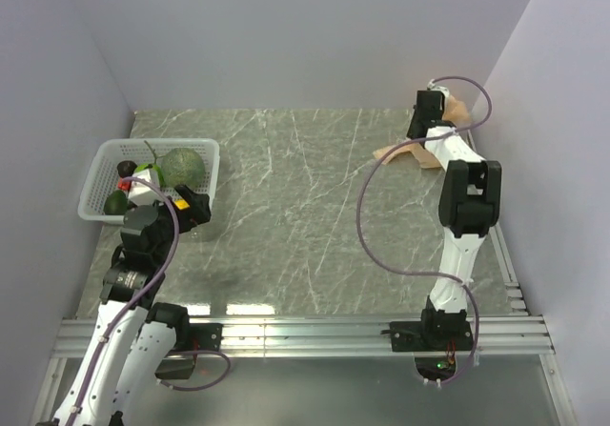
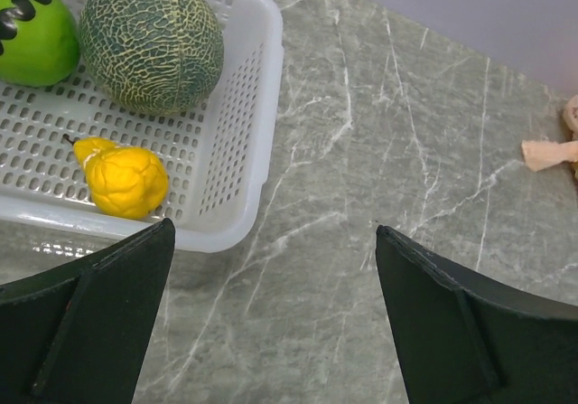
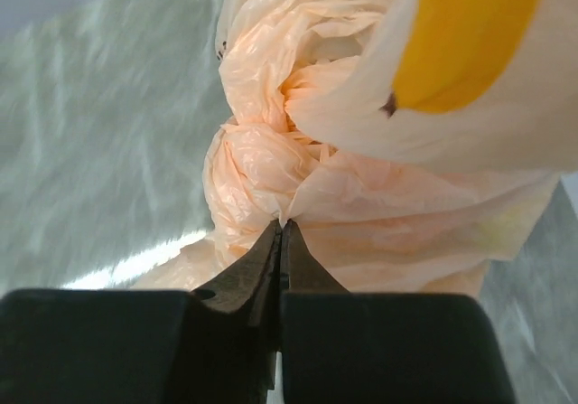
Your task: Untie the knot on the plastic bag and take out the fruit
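The pale-orange plastic bag (image 3: 406, 205) fills the right wrist view, and a yellow fruit (image 3: 461, 33) shows through its film. The knot (image 3: 257, 164) is a twisted bunch just above my right gripper (image 3: 282, 226), which is shut with its tips pinching a fold of bag film right below the knot. From above, the bag (image 1: 417, 152) lies at the far right under the right arm's wrist. My left gripper (image 2: 275, 232) hangs open over bare table beside the white basket (image 2: 244, 214). A plump yellow fruit (image 2: 122, 178) lies in that basket.
The basket (image 1: 105, 197) at the left also holds a grey-green melon (image 2: 149, 38) and a bright green fruit (image 2: 32, 29) with black marks. Walls enclose the table on the left, back and right. A metal rail (image 1: 305, 335) runs along the near edge.
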Controlling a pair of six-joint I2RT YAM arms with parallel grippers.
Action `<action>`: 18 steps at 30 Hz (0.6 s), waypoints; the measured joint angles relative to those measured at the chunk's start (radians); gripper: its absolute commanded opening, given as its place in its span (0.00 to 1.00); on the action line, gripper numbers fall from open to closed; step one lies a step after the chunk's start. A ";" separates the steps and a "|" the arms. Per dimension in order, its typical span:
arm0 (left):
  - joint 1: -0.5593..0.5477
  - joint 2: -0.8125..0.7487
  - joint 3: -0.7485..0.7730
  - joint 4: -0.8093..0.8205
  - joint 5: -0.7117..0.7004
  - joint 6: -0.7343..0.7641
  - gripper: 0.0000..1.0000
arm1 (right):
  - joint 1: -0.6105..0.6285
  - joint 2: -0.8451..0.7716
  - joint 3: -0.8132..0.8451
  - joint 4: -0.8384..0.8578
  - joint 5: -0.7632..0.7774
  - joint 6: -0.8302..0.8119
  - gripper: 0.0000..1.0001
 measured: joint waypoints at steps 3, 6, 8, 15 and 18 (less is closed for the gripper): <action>0.000 -0.018 0.000 0.003 0.024 0.000 0.98 | 0.052 -0.135 -0.124 -0.009 -0.044 -0.037 0.00; 0.000 -0.026 0.000 0.014 0.050 0.001 0.98 | 0.166 -0.288 -0.217 -0.021 -0.099 -0.084 0.00; 0.000 -0.026 0.000 0.015 0.069 0.001 0.99 | 0.248 -0.364 -0.249 -0.019 -0.132 -0.116 0.00; 0.000 0.037 0.001 0.018 0.151 -0.026 0.99 | 0.549 -0.599 -0.467 0.039 -0.314 -0.191 0.00; 0.001 0.113 0.012 0.024 0.228 -0.060 0.99 | 0.597 -0.684 -0.613 0.090 -0.372 -0.166 0.00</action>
